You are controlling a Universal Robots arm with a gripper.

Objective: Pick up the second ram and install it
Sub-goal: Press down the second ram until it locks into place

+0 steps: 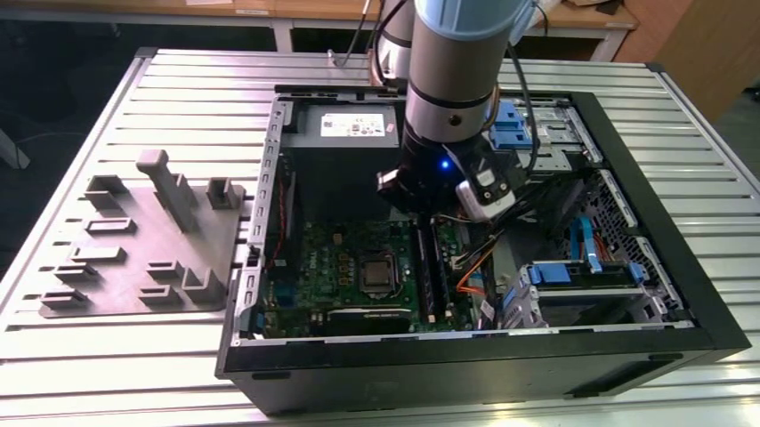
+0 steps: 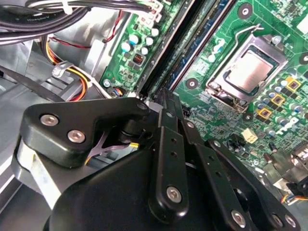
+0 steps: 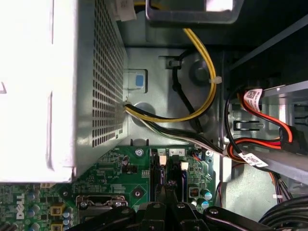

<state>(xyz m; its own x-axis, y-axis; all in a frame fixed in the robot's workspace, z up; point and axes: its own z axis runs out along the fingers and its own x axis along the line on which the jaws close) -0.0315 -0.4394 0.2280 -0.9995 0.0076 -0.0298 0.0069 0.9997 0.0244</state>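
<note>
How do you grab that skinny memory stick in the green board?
Probably pinch the memory stick by its flat sides along the top edge, coming straight down from above. It stands thin on edge in the green board, so just that edge sticks up.

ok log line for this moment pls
hand over ram slots | second ram upright in slot | motherboard in open case
</note>
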